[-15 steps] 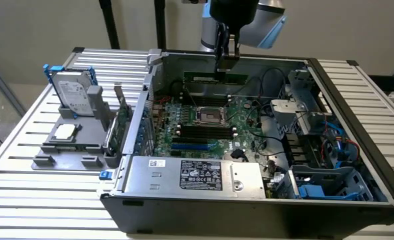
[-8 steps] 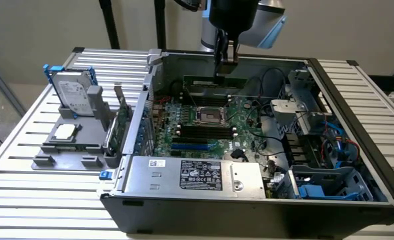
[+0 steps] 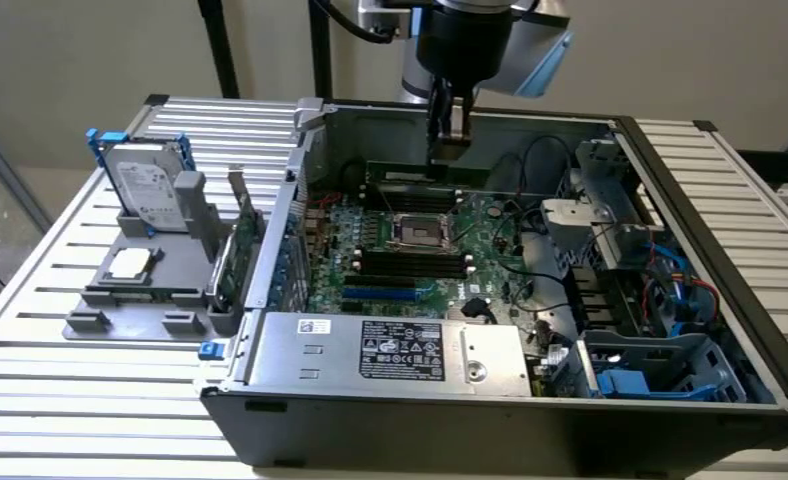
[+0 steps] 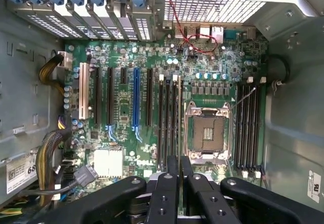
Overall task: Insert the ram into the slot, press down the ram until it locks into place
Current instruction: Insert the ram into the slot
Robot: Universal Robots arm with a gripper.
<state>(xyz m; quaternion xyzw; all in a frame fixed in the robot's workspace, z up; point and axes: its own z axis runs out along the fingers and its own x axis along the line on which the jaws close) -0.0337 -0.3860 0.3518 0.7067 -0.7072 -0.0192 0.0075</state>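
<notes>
At the exterior view's left, a grey stand [image 3: 101, 322] is sitting on the slatted table [image 3: 47, 400], carrying an upright drive [image 3: 145, 185] and a green card [image 3: 242, 252] standing on edge beside the case [image 3: 714, 210].

Moving right into the open case, the board [image 3: 481, 275] is lying flat with its socket [image 3: 414, 232] near the middle. On this side of the socket, above the near bank of memory slots, the ram [image 3: 401, 172] is hanging in the air, long edge down. Its long axis is running across the exterior view from left to right, in line with the slot [image 4: 179, 97] under it.

The gripper [image 3: 450, 140] is hanging straight above the ram, roughly midway along its length, so the ram is lying directly below the fingertips and not off to either side. In the wrist view the ram [image 4: 179, 150] is showing edge-on as a thin line running out from between the two dark fingers [image 4: 172, 171], over the slot nearest the socket [image 4: 206, 133].

The gripper [image 4: 179, 165] is closing tight, its fingers pinching the ram's upper edge with no gap showing around it. The ram's lower edge is still well above the slot.

Further right, cables and blue drive bays [image 3: 648, 375] are filling the case's other end, well apart from the gripper.
</notes>
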